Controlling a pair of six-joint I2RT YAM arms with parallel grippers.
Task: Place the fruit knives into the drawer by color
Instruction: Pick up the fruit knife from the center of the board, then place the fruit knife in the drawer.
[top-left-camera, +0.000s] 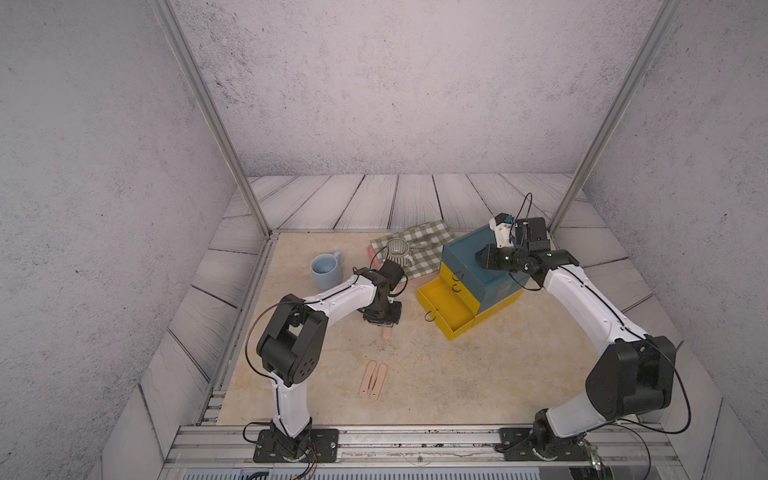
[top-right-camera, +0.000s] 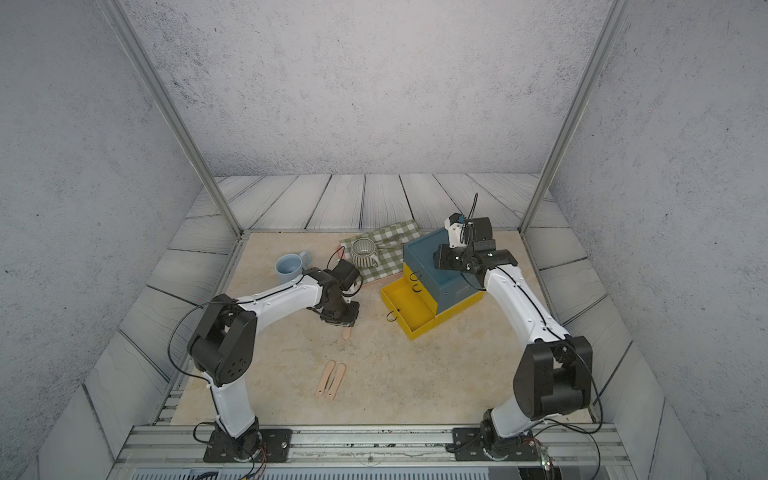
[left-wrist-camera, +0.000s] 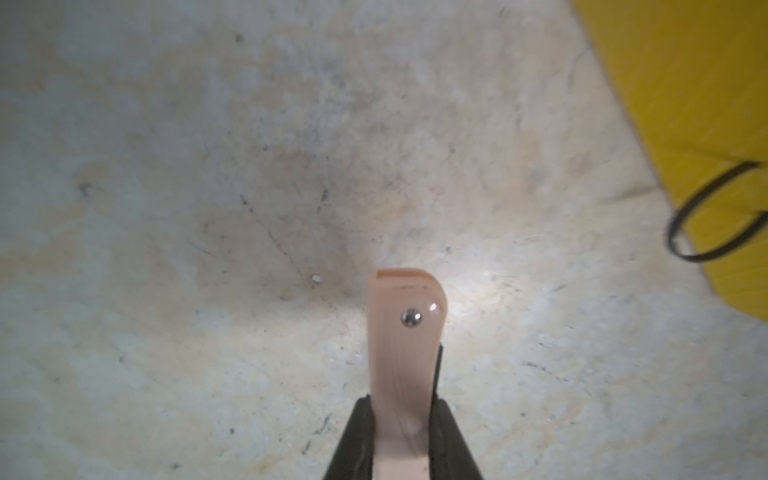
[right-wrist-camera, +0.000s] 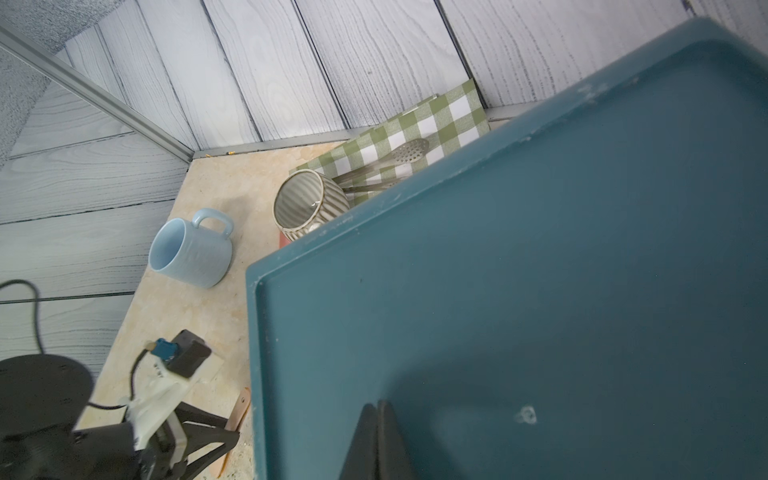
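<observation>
Tabletop (top-left-camera: 478, 374): beige, stone-patterned, seen whole in both top views.

Drawer chest (top-left-camera: 461, 259) (top-right-camera: 419, 259) stands toward the far right corner of the tabletop. It has a teal top and upper front, with yellow below. I see the bottom drawer (top-left-camera: 446, 305) (top-right-camera: 409, 303) pulled out toward the tabletop's middle, and nothing shows inside it. The upper two drawers are closed.

Checked cloth (top-left-camera: 428, 237) lies at the far edge, just beside the chest. A striped cup (top-left-camera: 397, 251) (right-wrist-camera: 309, 205) stands on it, and metal tongs (right-wrist-camera: 399, 156) lie on it.

Blue mug (top-left-camera: 326, 270) (top-right-camera: 289, 268) stands upright toward the far left corner, clear of the cloth.

Right gripper (right-wrist-camera: 379, 415) (top-left-camera: 484, 255) hangs over the chest's teal top with its fingers pressed together and nothing between them. I cannot tell whether it touches the top.

Left gripper (left-wrist-camera: 402, 409) (top-left-camera: 382, 320) points down over the tabletop left of the open drawer. Its fingers clamp both narrow edges of the gripped knife (left-wrist-camera: 405, 332) (top-left-camera: 387, 332), a peach-pink one whose riveted end sticks out past the fingertips. I cannot tell whether that end touches the tabletop.

Loose knives (top-left-camera: 368, 378) (top-right-camera: 325, 378): a peach-pink pair, side by side and nearly touching, left of centre toward the near edge, well apart from the chest.
</observation>
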